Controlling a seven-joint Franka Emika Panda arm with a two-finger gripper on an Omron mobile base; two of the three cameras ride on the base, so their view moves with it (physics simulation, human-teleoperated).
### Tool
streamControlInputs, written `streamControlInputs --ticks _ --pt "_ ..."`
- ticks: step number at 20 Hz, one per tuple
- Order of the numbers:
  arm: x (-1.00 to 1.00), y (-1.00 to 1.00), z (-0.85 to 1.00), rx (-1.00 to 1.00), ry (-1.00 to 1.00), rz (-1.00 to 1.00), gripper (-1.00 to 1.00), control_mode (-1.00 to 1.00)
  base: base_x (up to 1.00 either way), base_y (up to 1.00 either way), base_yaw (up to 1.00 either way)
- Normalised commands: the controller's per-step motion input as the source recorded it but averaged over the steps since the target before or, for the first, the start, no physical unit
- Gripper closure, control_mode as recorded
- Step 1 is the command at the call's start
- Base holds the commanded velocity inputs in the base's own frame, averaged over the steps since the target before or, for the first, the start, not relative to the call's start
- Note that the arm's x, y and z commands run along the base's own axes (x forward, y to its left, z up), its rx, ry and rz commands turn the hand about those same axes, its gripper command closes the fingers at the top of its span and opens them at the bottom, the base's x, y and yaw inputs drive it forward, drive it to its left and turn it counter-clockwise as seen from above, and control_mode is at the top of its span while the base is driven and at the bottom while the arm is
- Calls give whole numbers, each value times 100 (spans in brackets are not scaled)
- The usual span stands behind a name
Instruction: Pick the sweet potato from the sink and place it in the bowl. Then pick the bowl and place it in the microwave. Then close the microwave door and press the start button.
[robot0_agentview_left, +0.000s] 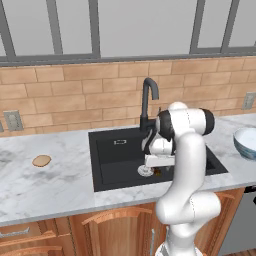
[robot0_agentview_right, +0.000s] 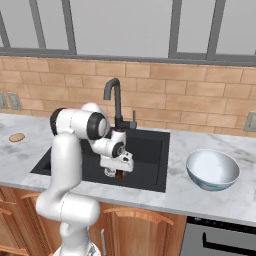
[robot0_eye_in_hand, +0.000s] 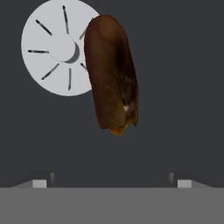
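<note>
Jaws spread as wide as they go, gripping nothing, gripper (robot0_eye_in_hand: 112, 183) poised above sink floor.

Left base view: white arm bent down into black sink (robot0_agentview_left: 107, 165), set in grey-veined white marble counter (robot0_agentview_left: 45, 185). Black gooseneck faucet (robot0_agentview_left: 149, 102) at 12 o'clock of the basin. White drain (robot0_agentview_left: 144, 171) and a sliver of sweet potato (robot0_agentview_left: 157, 172) just below the hand. Flat tan disc (robot0_agentview_left: 41, 160) on the counter at 9 o'clock of the sink, well apart. Bowl (robot0_agentview_left: 246, 143) at 3 o'clock, cut by the frame edge. Tan brick backsplash (robot0_agentview_left: 75, 95) behind, wall outlet (robot0_agentview_left: 12, 120) at far left, window panes above, wooden cabinet doors (robot0_agentview_left: 107, 232) below.

Right base view: gripper (robot0_agentview_right: 118, 173) low in the sink (robot0_agentview_right: 150, 160), dark lump of the sweet potato (robot0_agentview_right: 119, 175) just beneath it. Bowl (robot0_agentview_right: 212, 169) upright on the counter at 3 o'clock of the sink, near its rim.

Hand view: sweet potato (robot0_eye_in_hand: 112, 72) lying on the dark basin floor, overlapping the drain (robot0_eye_in_hand: 54, 52) at its 3 o'clock; finger tips (robot0_eye_in_hand: 40, 183) at 6 o'clock, apart from it.
</note>
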Motion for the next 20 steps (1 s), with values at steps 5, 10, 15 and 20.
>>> streamControlInputs --ticks 5,10,15,20 --pt "48 0 -40 0 0 0 -100 -100 0 0 0" --pt "54 0 -41 0 0 0 -100 -100 0 0 0" --pt "26 -2 -23 1 0 0 100 -100 0 0 0" --pt "-27 -4 29 5 0 0 100 -100 0 0 0"
